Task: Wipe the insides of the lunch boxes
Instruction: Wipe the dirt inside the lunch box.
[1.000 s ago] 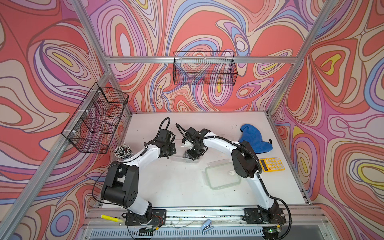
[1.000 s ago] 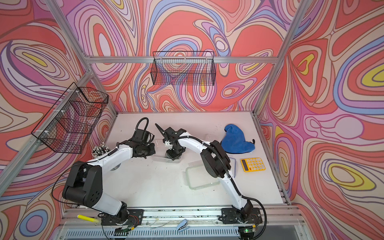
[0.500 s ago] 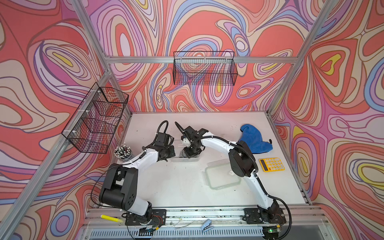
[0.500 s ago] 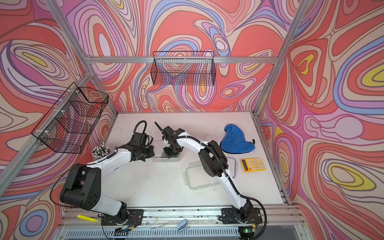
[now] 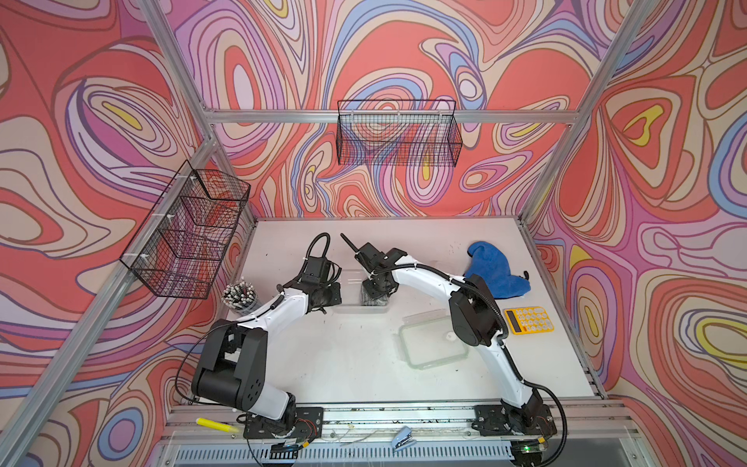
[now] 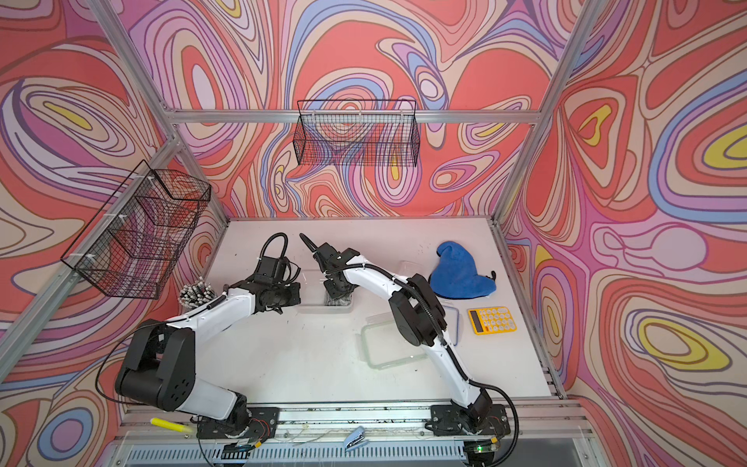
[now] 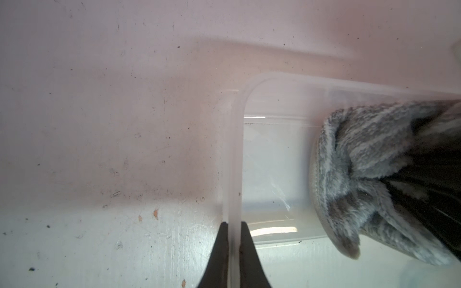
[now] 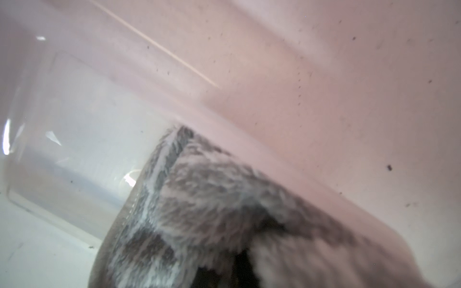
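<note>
Going left to right, using the clear tub point(image 5: 351, 309) in the middle of the desk point(image 5: 343, 364) as the anchor. Well off to its left there's a cup of pens point(image 5: 239, 297). The left claw point(image 7: 234, 233) is clamped tight on the tub's left end wall, one finger inside and one outside, with the rim sandwiched between them. The tub sits flat on the desk, open side up. In its right half there's a fuzzy grey cloth point(image 5: 374, 298), bunched up and pushed against one long wall. The right claw point(image 5: 375, 288) comes down from above and is closed on that cloth, tips mostly buried in the fluff. Right of the tub and nearer the arm bases lies a green-rimmed lid point(image 5: 430, 343). Further right of the tub, a smaller clear tub point(image 6: 409, 266) peeks out from behind the right arm. Past that is a blue cloth point(image 5: 495, 275), then a yellow calculator point(image 5: 528, 319) a bit nearer the bases.
</note>
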